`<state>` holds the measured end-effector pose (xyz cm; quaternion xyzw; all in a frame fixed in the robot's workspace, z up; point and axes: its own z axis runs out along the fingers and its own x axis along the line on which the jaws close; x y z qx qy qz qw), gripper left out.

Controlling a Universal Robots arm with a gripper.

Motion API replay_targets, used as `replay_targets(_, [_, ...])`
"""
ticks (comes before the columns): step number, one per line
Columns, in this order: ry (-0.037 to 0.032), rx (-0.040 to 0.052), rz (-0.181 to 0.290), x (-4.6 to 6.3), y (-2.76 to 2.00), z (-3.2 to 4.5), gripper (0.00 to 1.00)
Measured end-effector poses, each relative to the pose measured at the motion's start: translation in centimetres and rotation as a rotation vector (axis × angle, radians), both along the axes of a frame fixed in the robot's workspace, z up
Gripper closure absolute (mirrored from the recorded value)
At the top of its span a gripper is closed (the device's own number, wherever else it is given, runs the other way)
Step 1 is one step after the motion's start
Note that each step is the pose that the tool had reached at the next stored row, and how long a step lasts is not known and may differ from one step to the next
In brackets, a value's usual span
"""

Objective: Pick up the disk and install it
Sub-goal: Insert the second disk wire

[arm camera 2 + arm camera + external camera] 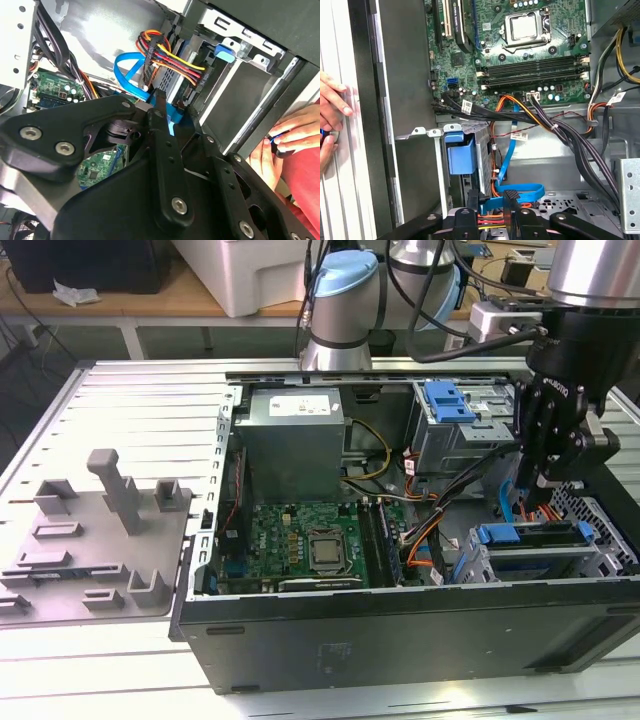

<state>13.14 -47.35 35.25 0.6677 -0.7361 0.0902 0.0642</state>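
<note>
Black two-fingered tool point(548, 475) hangs inside the open grey computer case point(400, 640), fingers narrow, gripping nothing discernible; silver disk in blue plastic bracket point(535, 535) sits in the lower drive cage near the case's front corner.

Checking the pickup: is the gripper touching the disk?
Cannot tell. In the second wrist view the gripper overlaps the blue frame of the disk among the cables, with neither contact nor gap plain.

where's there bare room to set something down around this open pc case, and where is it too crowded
Free: the ribbed table top behind the grey fixture tray, left of the case, and its strip in front of the case. Crowded: inside the case, cables fill the gap between the motherboard and the drive cage, where the gripper hangs.
</note>
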Motion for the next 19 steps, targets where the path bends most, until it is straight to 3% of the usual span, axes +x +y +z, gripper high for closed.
replay_targets(3, [0.0012,-0.0173,0.000,0.00,0.00,0.00,0.66])
replay_targets(5, [0.0012,-0.0229,0.000,0.00,0.00,0.00,0.66])
replay_targets(9, [0.0012,-0.0230,0.000,-0.03,0.04,-0.06,0.68])
replay_targets(10, [0.0012,-0.0231,0.000,-0.03,0.05,-0.07,0.81])
replay_targets(11, [0.0012,-0.0230,0.001,-0.03,0.05,-0.09,0.84])
replay_targets(19, [0.0016,-0.0232,0.001,-0.04,0.09,-0.09,0.84])
